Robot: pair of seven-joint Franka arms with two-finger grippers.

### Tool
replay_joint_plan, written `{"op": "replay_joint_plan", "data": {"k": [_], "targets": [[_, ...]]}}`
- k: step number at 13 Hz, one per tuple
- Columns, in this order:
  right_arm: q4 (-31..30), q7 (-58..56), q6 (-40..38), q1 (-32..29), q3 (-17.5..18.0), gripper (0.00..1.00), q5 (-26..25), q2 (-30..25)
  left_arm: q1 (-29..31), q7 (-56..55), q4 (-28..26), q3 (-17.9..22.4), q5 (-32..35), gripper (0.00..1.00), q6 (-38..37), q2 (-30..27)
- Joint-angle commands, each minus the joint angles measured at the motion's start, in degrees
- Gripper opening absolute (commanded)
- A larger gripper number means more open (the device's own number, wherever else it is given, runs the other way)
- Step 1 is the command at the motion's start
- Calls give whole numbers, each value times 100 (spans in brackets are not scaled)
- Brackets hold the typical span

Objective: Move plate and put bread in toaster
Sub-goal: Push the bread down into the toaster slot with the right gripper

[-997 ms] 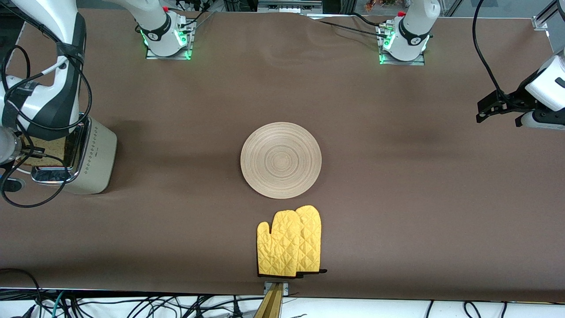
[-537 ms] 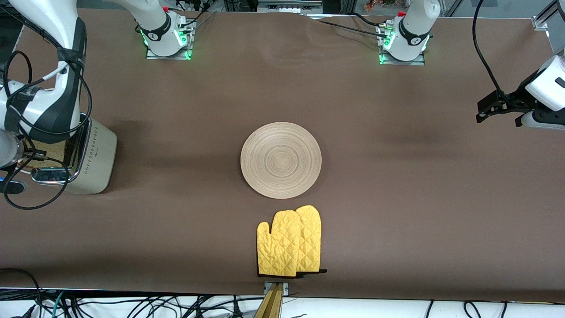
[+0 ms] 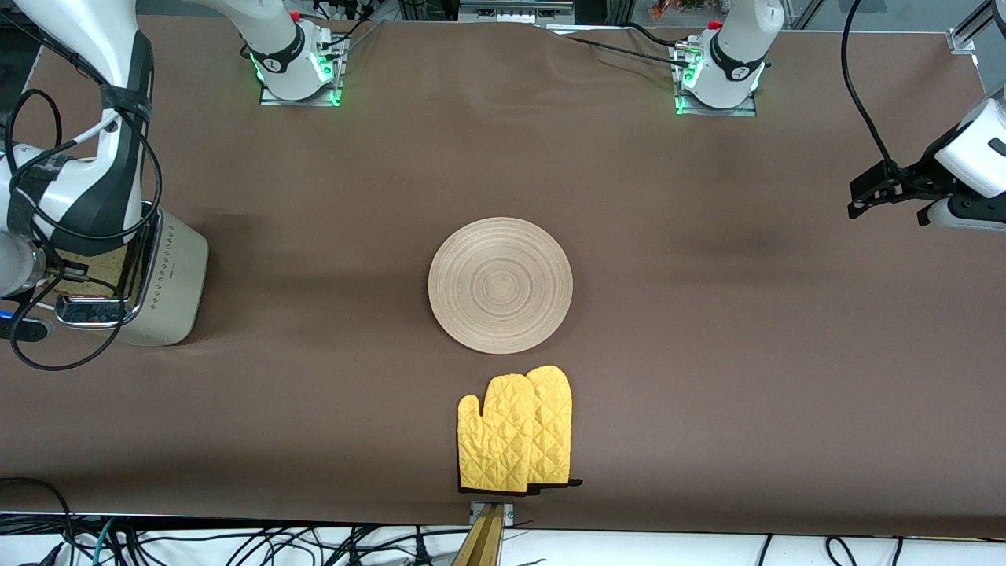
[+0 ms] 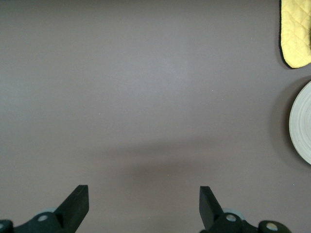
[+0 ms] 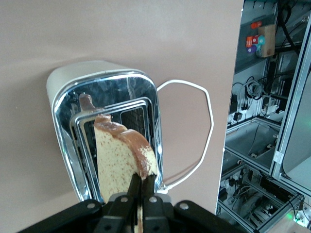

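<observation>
Your right pincer (image 5: 142, 187) has edged down, still clamping the speckled brown-crusted bread slice (image 5: 121, 158) partway into the cream chrome-topped toaster (image 3: 169, 279), while your left pincer (image 4: 143, 204) waits wide over bare worktop, round pale-wood plate (image 3: 500, 284) mid-worktop.

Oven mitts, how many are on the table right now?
2. Both yellow oven mitts lie overlapping, one partly on the other, nearer to the front camera than the plate. None shows elsewhere.
</observation>
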Motion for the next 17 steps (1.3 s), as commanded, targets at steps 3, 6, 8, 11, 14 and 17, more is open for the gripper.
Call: {"op": "replay_joint_plan", "data": {"k": [3,6,8,11,14,17], "targets": [[-107,-261,-269,17,-30,0,103,-136,-37,-88,94,8,129,100,-117,-11],[-107,-279,-366,17,-30,0,103,-145,-37,-88,94,8,129,100,-117,-11],[-107,-279,-393,9,-39,0,103,-136,-37,-88,94,8,129,100,-117,-11],[-107,-279,-104,-70,-30,0,112,-84,-37,-88,94,8,129,100,-117,-11],[-116,-279,204,-202,-4,0,112,-49,-37,-88,94,8,129,100,-117,-11],[-116,-279,293,-229,-4,0,278,39,-37,-88,94,8,129,100,-117,-11]]}}
